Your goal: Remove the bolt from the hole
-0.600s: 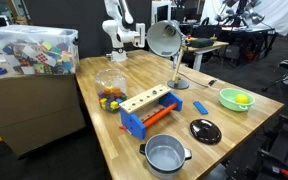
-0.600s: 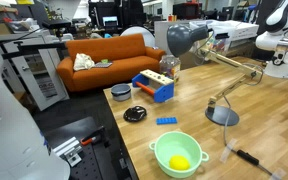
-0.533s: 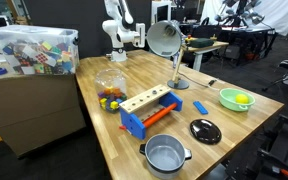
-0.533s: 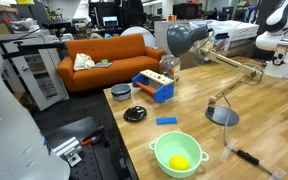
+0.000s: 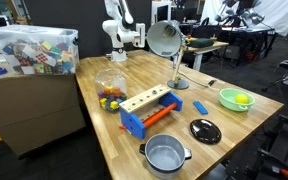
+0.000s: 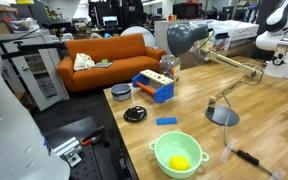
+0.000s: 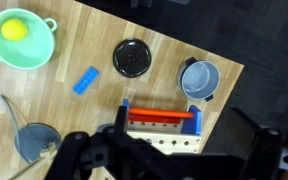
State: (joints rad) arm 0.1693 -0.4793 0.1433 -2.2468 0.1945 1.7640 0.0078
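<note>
1. While the gripper (image 7: 164,160) hangs high above the table, fingers spread and empty, the approach looks not yet begun. The orange bolt (image 7: 162,115) sits across the blue frame (image 7: 197,120), well below.
2. Next, I judge: descend and straddle the bolt.
3. Counted: one bolt, one pot (image 7: 198,80), one lid (image 7: 132,58), one green bowl (image 7: 34,52), one blue brick (image 7: 85,80).

Lamp (image 5: 164,40) seemingly looms beside workbench toy (image 5: 147,108).
</note>
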